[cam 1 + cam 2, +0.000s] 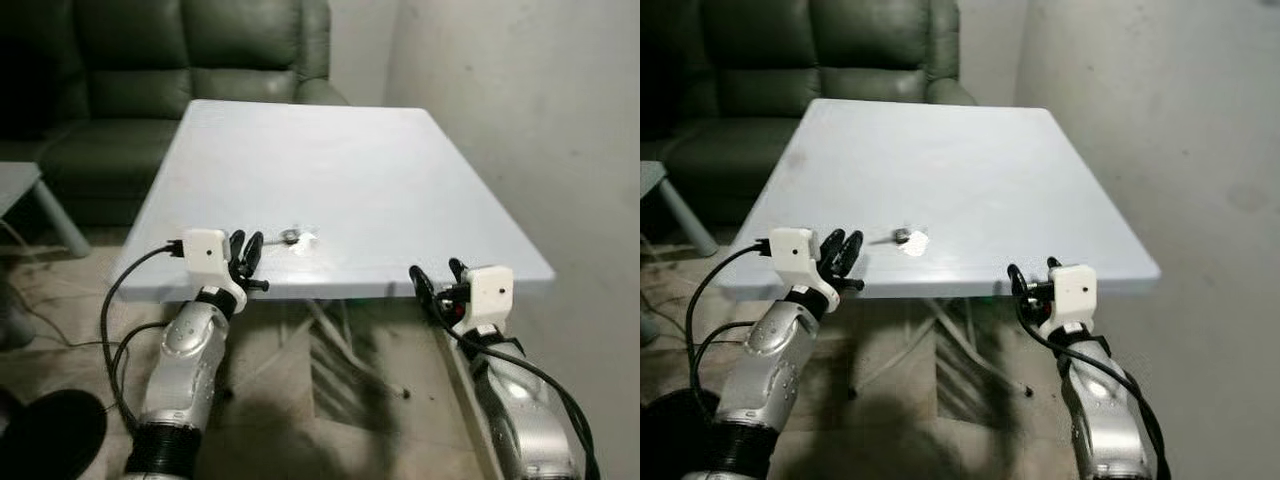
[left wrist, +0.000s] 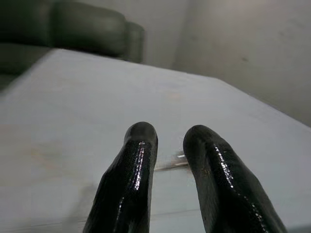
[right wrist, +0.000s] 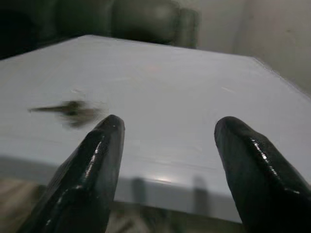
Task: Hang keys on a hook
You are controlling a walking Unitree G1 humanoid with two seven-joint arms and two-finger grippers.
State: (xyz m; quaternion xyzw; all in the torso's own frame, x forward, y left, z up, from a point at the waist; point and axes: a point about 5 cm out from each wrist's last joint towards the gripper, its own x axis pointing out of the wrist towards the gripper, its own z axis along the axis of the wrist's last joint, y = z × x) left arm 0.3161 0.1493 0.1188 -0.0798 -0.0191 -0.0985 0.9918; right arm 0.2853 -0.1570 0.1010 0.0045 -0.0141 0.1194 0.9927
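A small bunch of silver keys [image 1: 297,238] lies on the white table [image 1: 350,150], close to its front edge. My left gripper [image 1: 245,248] is raised over that edge just left of the keys, its fingers [image 2: 138,145] a narrow gap apart with nothing between them; the keys [image 2: 171,162] show beyond the tips. My right gripper [image 1: 437,272] hangs in front of the table's edge, further right, open wide and holding nothing. The keys [image 3: 73,110] look blurred in the right wrist view.
A dark green sofa [image 1: 150,70] stands behind the table. A pale wall [image 1: 560,120] runs along the right. A low grey side table [image 1: 20,185] is at the left. Metal table legs [image 1: 330,340] cross underneath, and a black round object [image 1: 50,430] lies on the floor.
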